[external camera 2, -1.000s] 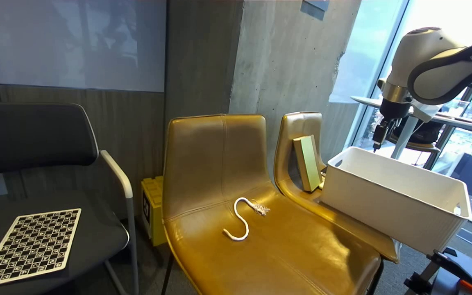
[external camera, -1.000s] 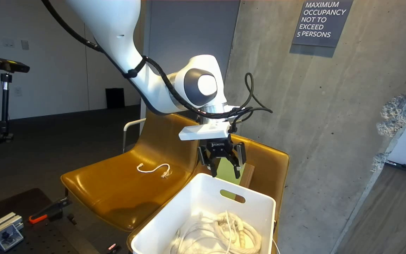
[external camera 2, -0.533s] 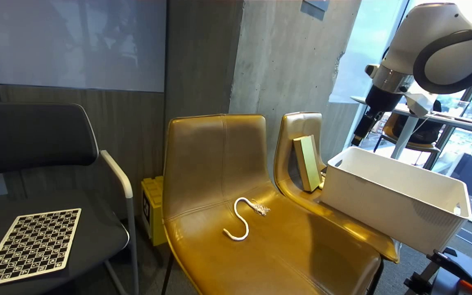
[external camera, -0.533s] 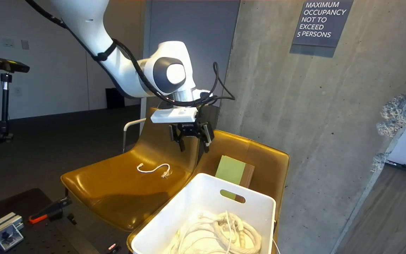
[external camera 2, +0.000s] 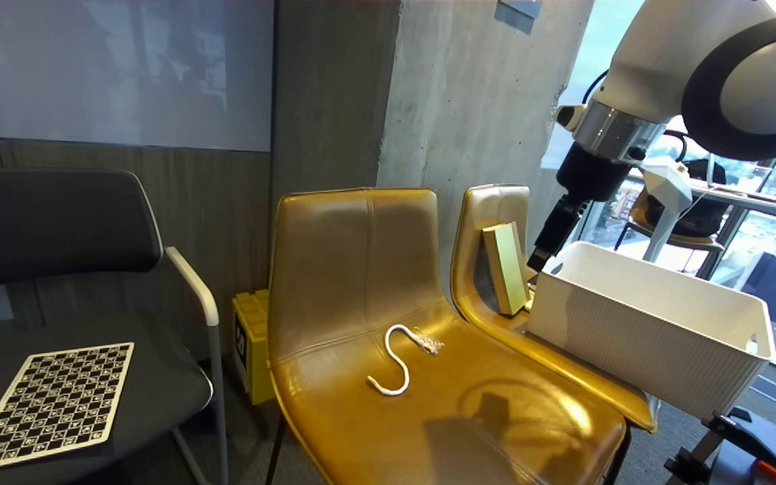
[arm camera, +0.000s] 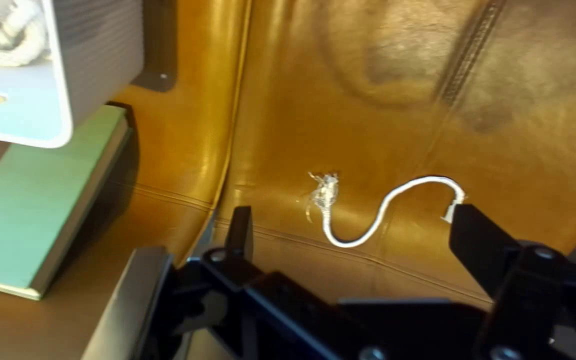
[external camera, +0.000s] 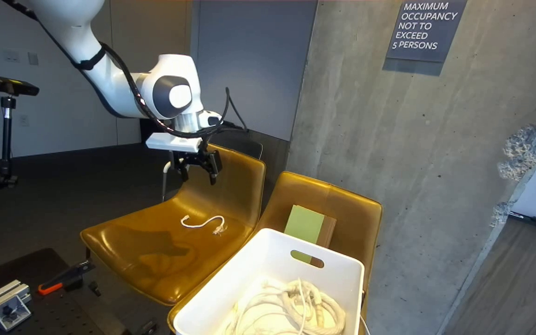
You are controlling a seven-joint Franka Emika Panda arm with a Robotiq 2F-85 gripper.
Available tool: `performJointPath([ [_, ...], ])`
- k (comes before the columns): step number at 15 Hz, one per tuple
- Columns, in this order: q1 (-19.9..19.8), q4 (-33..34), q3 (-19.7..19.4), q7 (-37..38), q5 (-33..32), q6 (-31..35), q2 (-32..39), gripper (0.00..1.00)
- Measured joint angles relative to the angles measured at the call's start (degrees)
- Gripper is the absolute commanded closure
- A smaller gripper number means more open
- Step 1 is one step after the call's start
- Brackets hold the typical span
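Beneath our gripper (external camera: pixel 198 179) spreads the tan chair (external camera 2: pixel 354 269); off to the gripper's side stands the second chair (external camera: pixel 354 216), bearing the white bin (external camera 2: pixel 630 330) and, propped against that chair's back, the green book (arm camera: pixel 43 200). We would keep any descent clear of the bin's rim. Our gripper hangs well above the tan chair, fingers (arm camera: pixel 240 235) spread wide with nothing between them. Nearest below, apart from the fingertips, the white rope (arm camera: pixel 380 212) lies curved. To hold it well, we judge, its middle stretch should sit centred, with a slight wrist turn so the pads close squarely across the cord, low enough to brush the chair without pressing. The frayed end (arm camera: pixel 325 192) lies towards one finger; we would avoid it, since loose strands may slip.
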Motion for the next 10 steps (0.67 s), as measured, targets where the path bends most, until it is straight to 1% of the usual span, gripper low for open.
performJointPath([
  [2, 2.5, -0.5, 1.0, 2.8, 0.0, 1.7, 1.5, 0.00],
  [5, 5.9, 0.5, 1.4, 6.9, -0.1, 4.7, 6.1, 0.00],
  [7, 7.4, 3.2, 1.4, 9.4, -0.1, 6.2, 10.2, 0.00],
  [10, 9.3, 9.8, 0.7, 12.6, -0.1, 6.6, 17.0, 0.00],
])
